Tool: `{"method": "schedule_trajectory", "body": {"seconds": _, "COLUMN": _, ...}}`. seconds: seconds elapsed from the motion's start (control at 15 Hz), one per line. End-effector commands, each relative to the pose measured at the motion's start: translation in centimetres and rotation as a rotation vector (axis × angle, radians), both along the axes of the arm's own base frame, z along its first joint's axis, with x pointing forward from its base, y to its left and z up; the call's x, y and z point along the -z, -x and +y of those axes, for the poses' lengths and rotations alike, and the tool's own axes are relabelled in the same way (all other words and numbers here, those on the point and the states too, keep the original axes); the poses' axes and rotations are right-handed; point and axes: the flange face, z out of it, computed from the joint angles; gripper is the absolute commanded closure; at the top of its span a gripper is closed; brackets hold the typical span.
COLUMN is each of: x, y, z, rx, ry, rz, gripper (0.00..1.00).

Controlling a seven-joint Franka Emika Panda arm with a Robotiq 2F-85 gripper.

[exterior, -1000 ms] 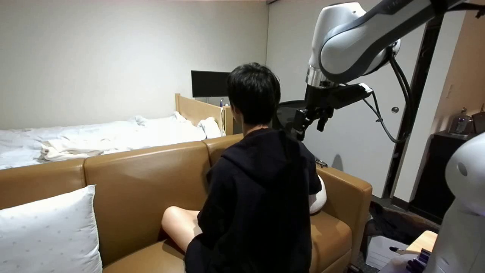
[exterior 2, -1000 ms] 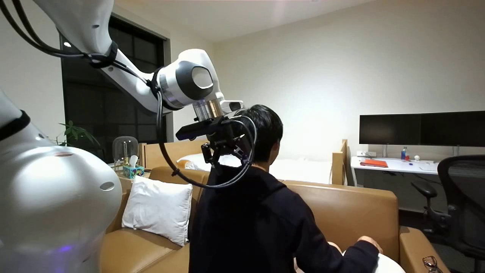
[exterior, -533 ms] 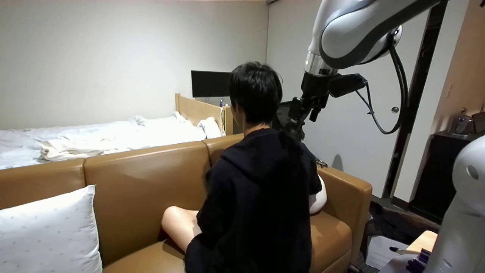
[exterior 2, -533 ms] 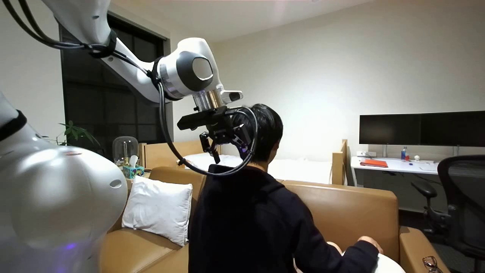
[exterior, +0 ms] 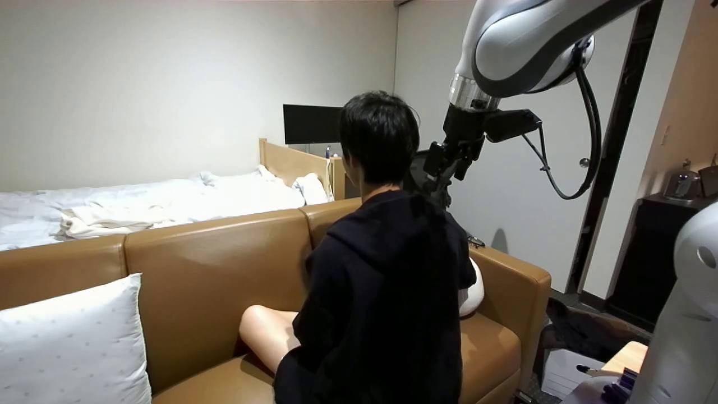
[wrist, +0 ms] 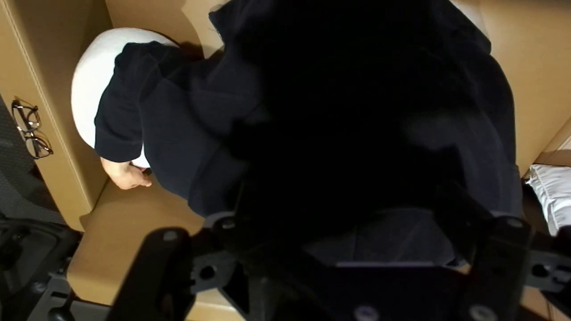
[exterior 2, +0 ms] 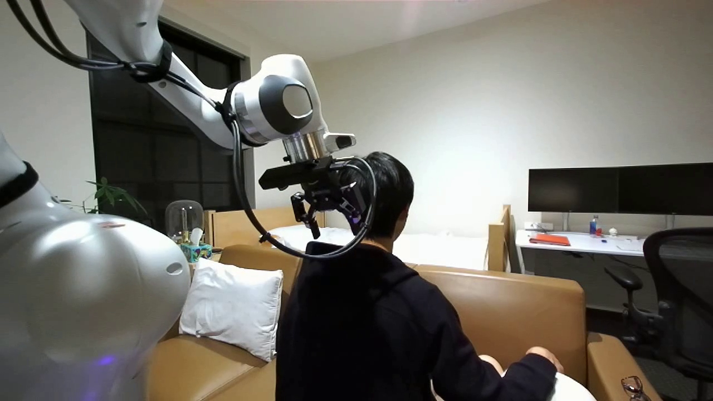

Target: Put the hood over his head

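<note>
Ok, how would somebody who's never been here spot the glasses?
Find the brown sofa, then its armrest near the black office chair. On that armrest lie the eyeglasses: thin, dark-rimmed and see-through, unlike the solid, rounded white thing close by.

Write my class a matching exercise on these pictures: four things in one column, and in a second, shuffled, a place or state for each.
Things:
1. hood
2. glasses
3. head
4. monitors

Places and states:
A. above the desk
B. dark-haired and uncovered
C. down behind the neck
D. on the sofa arm

Right pairs: 1-C; 2-D; 3-B; 4-A
</note>
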Motion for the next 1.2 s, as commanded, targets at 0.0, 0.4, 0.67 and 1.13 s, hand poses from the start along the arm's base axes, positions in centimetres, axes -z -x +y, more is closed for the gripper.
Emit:
{"method": "schedule_trajectory", "body": {"seconds": 0.0, "x": 0.0, "y": 0.0, "z": 0.0, "rx": 0.000, "ry": 0.000, "rz": 0.001, "gripper": 0.00}}
{"method": "schedule_trajectory", "body": {"seconds": 0.4, "x": -1.0, "y": -0.1, "z": 0.0, "rx": -0.030, "ry": -0.032, "rz": 0.010, "gripper": 0.00}}
{"method": "schedule_trajectory", "body": {"seconds": 0.67, "x": -2.5, "y": -0.2, "z": 0.8, "rx": -0.138, "ry": -0.121, "rz": 0.039, "gripper": 0.00}}
{"method": "schedule_trajectory", "body": {"seconds": 1.13, "x": -4.5, "y": 0.3, "z": 1.5, "rx": -0.409, "ry": -0.211, "rz": 0.194, "gripper": 0.00}}
